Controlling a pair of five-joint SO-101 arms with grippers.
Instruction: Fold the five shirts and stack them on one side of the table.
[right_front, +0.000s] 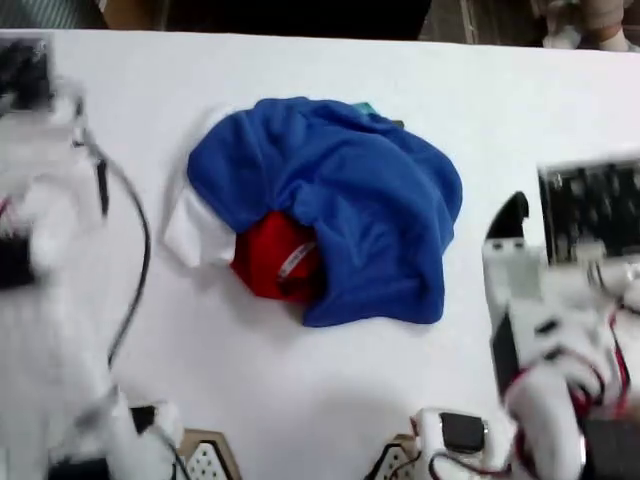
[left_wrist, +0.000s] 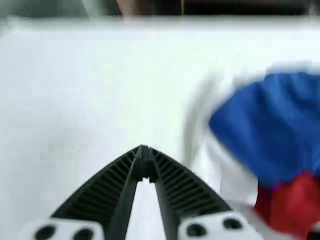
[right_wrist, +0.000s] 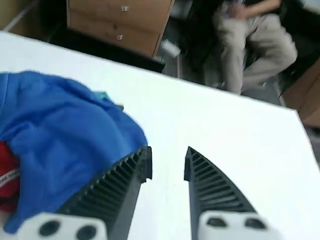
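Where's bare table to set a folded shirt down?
Bare table runs along the far edge behind the shirt pile, and in front of it toward the arm bases. Crowded right of the pile, where the right claw sits close.

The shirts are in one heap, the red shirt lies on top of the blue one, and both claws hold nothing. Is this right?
Not quite: the blue shirt lies on top of the red shirt, as the high view shows. The rest stands: one heap, and the left claw and right claw hold nothing.
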